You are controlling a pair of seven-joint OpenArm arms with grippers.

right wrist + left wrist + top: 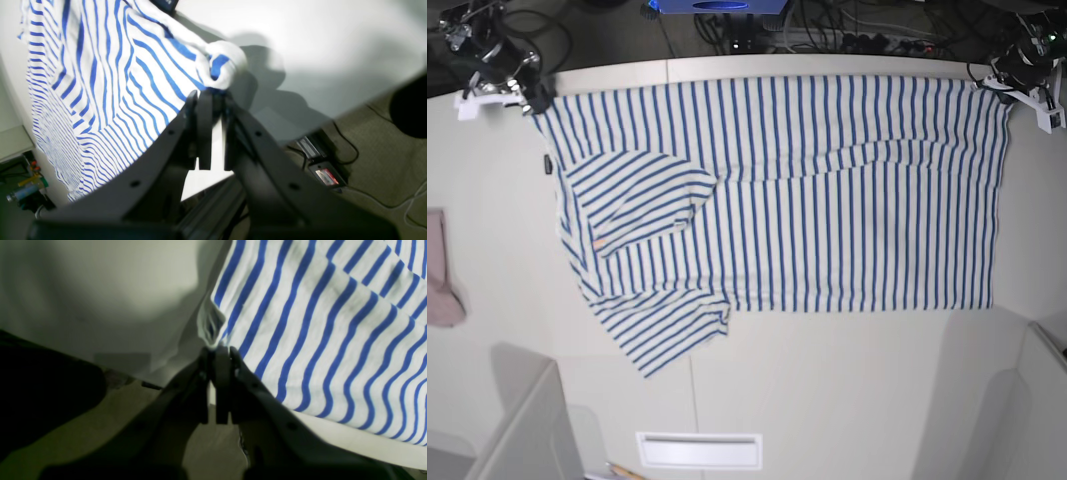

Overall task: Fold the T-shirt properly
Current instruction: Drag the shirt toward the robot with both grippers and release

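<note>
The shirt (807, 190) lies spread flat on the white surface (827, 390), its long side running across the base view, blue stripes all over. Its far edge runs close along the surface's far edge. On that view's left, one sleeve is folded in over the body, and another sleeve sticks out toward the near side. A small dark tag (545, 163) sits at the shirt's left edge.

The left gripper (218, 351) is at the shirt's far corner on the base view's right. Its fingers (223, 373) are clenched on a small bunch of striped cloth at the hem, seen plainly from the left wrist.

The right gripper (213, 96) is at the far corner on the base view's left. Its fingers (204, 110) pinch a rolled knot of the shirt's corner, and the cloth rises from the surface toward them.

A pink cloth (441, 270) lies at the left edge of the surface, well apart from the shirt. A pale rectangular plate (698, 451) lies near the near edge of the surface.
</note>
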